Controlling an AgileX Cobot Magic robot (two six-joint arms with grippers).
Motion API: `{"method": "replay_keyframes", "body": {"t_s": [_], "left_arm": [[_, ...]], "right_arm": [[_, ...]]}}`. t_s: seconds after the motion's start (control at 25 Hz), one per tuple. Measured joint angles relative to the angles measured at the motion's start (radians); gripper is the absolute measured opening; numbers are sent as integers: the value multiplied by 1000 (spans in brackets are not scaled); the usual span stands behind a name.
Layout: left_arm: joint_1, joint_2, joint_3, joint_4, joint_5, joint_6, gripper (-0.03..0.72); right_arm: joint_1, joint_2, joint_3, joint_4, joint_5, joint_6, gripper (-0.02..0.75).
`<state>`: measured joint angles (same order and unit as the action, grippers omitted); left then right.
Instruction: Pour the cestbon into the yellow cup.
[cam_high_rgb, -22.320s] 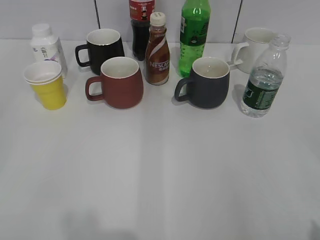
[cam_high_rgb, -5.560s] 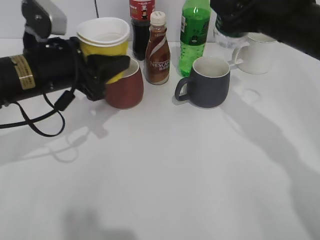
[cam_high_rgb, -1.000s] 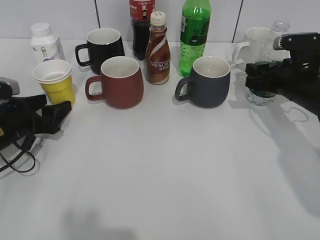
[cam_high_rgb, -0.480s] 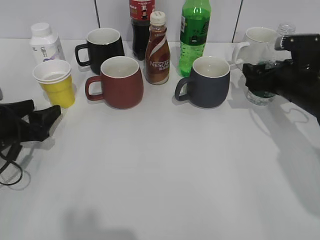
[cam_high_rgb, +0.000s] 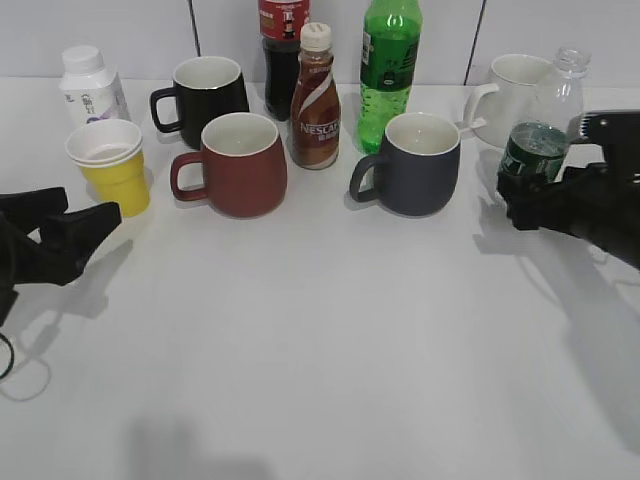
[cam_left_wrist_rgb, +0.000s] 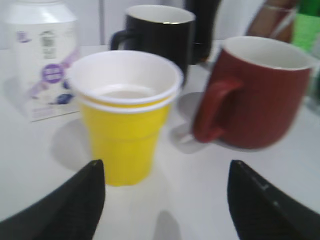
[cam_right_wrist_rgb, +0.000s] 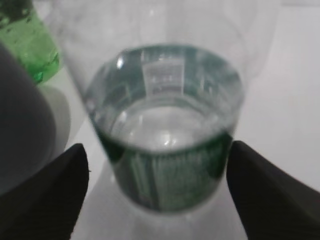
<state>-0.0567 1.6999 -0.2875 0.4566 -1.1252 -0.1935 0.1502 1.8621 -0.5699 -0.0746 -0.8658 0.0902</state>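
The left gripper (cam_high_rgb: 85, 222) is open near the yellow cup (cam_high_rgb: 110, 168). The right gripper (cam_high_rgb: 525, 205) is open by the water bottle (cam_high_rgb: 540, 128).

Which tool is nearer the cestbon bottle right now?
Right. The right tool sits just in front of the cestbon bottle, jaws open either side of it. The left tool is across the table, by the yellow cup.

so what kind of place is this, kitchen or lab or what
Most likely a lab test bench, not a kitchen: a bare white table, a staged row of mugs and drink bottles such as the Nescafe bottle, and a plain white paneled wall behind.
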Motion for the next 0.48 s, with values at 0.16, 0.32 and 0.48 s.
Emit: {"method": "replay_keyframes", "body": {"t_s": [0.16, 0.32, 0.48], "left_arm": [[-1, -94, 1, 55, 82, -75, 580], [-17, -193, 1, 60, 128, -148, 580], [-43, -302, 1, 64, 200, -198, 573]], "right_arm": [[1, -76, 54, 0, 21, 6, 645], [1, -156, 65, 0, 166, 18, 634], [1, -236, 65, -35, 318, 67, 617]]}}
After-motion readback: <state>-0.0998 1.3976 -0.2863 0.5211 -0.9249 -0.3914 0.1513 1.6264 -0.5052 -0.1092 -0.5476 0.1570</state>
